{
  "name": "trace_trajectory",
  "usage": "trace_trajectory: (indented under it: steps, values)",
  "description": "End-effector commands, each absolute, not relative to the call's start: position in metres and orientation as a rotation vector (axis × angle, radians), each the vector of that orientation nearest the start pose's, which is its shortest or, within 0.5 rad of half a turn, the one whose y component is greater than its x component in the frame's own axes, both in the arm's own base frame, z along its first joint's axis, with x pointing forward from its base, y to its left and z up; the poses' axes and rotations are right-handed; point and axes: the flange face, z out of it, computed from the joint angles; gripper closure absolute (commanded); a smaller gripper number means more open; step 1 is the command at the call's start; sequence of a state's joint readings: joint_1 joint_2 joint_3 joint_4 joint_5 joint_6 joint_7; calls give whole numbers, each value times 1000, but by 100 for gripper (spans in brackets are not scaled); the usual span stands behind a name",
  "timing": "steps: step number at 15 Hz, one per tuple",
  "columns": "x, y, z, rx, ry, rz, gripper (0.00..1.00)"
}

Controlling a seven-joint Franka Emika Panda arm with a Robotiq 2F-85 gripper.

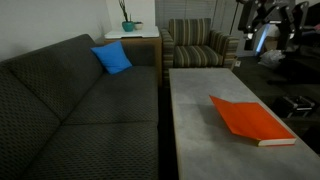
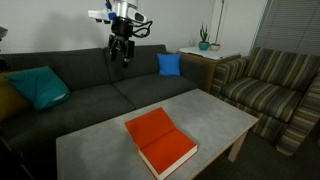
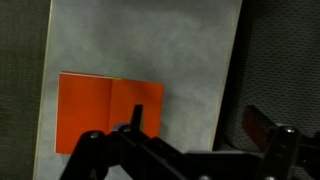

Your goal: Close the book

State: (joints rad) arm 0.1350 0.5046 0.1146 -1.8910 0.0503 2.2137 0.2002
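The orange-red book (image 1: 250,120) lies flat on the grey coffee table (image 1: 200,100), towards one end. It shows in both exterior views (image 2: 158,140) and in the wrist view (image 3: 110,110). A crease runs across its orange face, and pale page edges show along one side. My gripper (image 2: 122,50) hangs high in the air above the table, well away from the book, and also shows in an exterior view (image 1: 262,25). In the wrist view the gripper (image 3: 197,120) is open and empty, with the table edge between its fingers.
A dark grey sofa (image 2: 90,95) runs along the table, with a blue cushion (image 2: 169,64) and a teal cushion (image 2: 38,85). A striped armchair (image 2: 265,85) stands at the table's end. A side table holds a potted plant (image 2: 204,40).
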Motion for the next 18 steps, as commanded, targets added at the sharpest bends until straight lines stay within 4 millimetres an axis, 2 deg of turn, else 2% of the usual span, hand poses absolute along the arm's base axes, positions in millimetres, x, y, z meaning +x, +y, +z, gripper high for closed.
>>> trace_trajectory:
  steps: [1,5,10,11,14,18]
  values:
    - [610,153,204,-3087,-63,166,0]
    - [627,156,185,-3067,-80,61,0]
    - [646,155,159,-3046,-82,76,0]
    - [636,157,169,-3056,-45,75,0]
    - [642,158,159,-3052,-56,79,0]
    - [644,158,160,-3052,-56,73,0]
